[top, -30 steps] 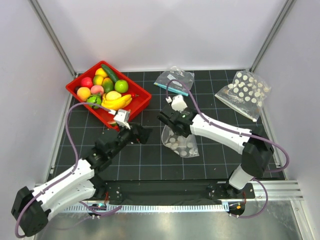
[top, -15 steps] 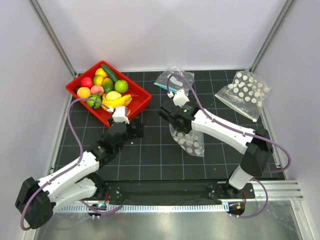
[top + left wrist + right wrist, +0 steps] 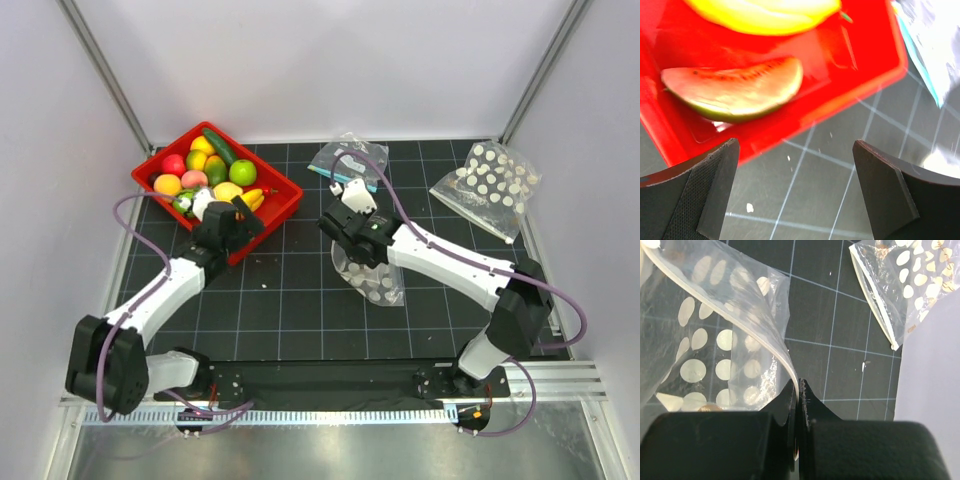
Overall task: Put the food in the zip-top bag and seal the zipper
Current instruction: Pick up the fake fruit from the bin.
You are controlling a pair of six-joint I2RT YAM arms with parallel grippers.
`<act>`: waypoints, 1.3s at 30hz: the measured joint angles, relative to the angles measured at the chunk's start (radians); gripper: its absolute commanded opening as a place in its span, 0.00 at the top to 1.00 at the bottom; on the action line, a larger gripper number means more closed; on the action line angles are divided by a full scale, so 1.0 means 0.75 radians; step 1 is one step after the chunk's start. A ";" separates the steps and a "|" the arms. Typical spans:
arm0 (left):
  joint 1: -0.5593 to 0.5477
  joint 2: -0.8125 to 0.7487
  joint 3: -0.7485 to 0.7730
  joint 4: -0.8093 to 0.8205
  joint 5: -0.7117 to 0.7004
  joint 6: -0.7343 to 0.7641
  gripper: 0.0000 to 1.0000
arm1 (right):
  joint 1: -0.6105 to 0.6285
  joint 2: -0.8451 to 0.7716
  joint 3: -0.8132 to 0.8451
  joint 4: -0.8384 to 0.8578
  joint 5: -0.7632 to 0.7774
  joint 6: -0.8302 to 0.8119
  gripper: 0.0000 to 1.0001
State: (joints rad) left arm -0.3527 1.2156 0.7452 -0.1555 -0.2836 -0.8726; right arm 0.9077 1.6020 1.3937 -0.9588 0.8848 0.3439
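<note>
The food lies in a red tray [image 3: 283, 196]: bananas [image 3: 243, 197], green and orange round fruits, a cucumber. In the left wrist view a watermelon slice [image 3: 735, 87] and a banana [image 3: 765, 12] lie in the tray [image 3: 670, 40]. My left gripper [image 3: 240, 228] is open and empty, low over the mat just at the tray's near edge [image 3: 795, 195]. My right gripper [image 3: 345, 245] is shut on the rim [image 3: 799, 390] of the white-dotted zip-top bag [image 3: 372, 285], which hangs from it. The bag's zipper strip [image 3: 755, 315] curves away from my jaws; the mouth gapes open.
A second dotted bag [image 3: 490, 182] lies at the back right, also in the right wrist view [image 3: 900, 275]. A clear undotted bag with a teal strip [image 3: 348, 160] lies behind my right gripper. Frame posts and white walls bound the black grid mat [image 3: 290, 310].
My left arm has swung left and back from the mat's middle to the tray's near edge. My right gripper has stayed shut on the dotted bag, which shifted a little.
</note>
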 measured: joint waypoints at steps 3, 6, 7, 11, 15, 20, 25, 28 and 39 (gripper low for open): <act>0.076 0.084 0.053 -0.032 0.012 -0.101 0.00 | -0.001 -0.033 -0.009 0.022 -0.010 -0.013 0.99; 0.116 0.143 0.119 -0.073 -0.006 -0.197 0.00 | -0.002 -0.054 -0.011 0.034 -0.018 -0.022 0.99; 0.124 0.163 0.149 -0.094 -0.021 -0.230 0.00 | -0.002 -0.059 -0.011 0.036 -0.022 -0.026 0.99; 0.132 0.241 0.293 -0.226 -0.130 -0.406 0.00 | -0.002 -0.073 -0.018 0.052 -0.039 -0.035 0.99; 0.144 0.311 0.402 -0.327 -0.210 -0.537 0.00 | -0.002 -0.083 -0.023 0.066 -0.051 -0.039 0.99; 0.166 0.382 0.464 -0.410 -0.286 -0.663 0.00 | -0.002 -0.089 -0.028 0.078 -0.063 -0.040 0.99; 0.222 0.489 0.528 -0.457 -0.318 -0.724 0.02 | -0.002 -0.104 -0.063 0.093 -0.085 -0.038 0.99; 0.250 0.585 0.591 -0.467 -0.325 -0.739 0.05 | -0.002 -0.127 -0.089 0.094 -0.104 -0.037 0.99; 0.315 0.919 0.815 -0.492 -0.237 -0.726 0.29 | -0.003 -0.216 -0.141 0.098 -0.127 -0.021 0.99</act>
State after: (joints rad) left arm -0.1165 1.9045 1.3563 -0.5247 -0.4614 -1.4174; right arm 0.9058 1.4399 1.2877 -0.8852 0.7895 0.3279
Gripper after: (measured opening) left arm 0.764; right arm 0.043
